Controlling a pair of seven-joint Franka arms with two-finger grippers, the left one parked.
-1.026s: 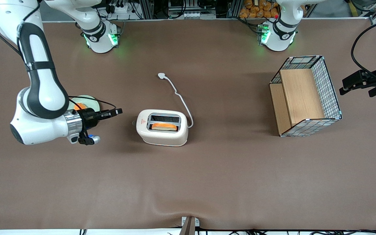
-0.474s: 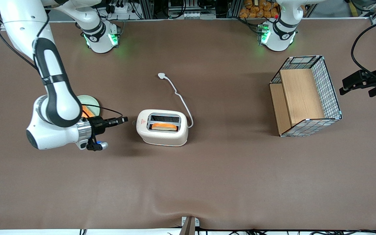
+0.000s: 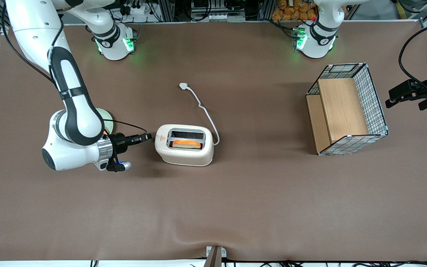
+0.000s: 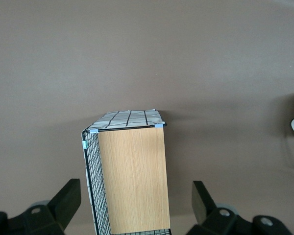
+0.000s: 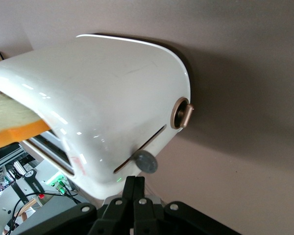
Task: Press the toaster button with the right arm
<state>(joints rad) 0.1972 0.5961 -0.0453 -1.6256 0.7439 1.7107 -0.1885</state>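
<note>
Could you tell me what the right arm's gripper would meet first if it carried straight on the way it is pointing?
Most likely the toaster button on the toaster: the gripper, fingers shut, points at that narrow end, apparently just short of it.

- The counter [image 3: 258,207] is covered in a plain brown mat, with a slight ripple at the edge nearest the front camera.
- The toaster [image 3: 184,144] stands on it near the middle, a slice of bread in the slot nearer the camera.
- Its white cord [image 3: 205,113] trails across the mat to a white plug [image 3: 183,86], farther from the camera.
- A pale green plate [image 3: 106,118] lies toward the working arm's end, mostly hidden by the right arm [image 3: 73,122].
- A wire-and-wood basket [image 3: 347,109] sits toward the parked arm's end.
- The end effector [image 3: 149,137] hovers just beside the toaster's narrow end, fingers pressed together.
</note>
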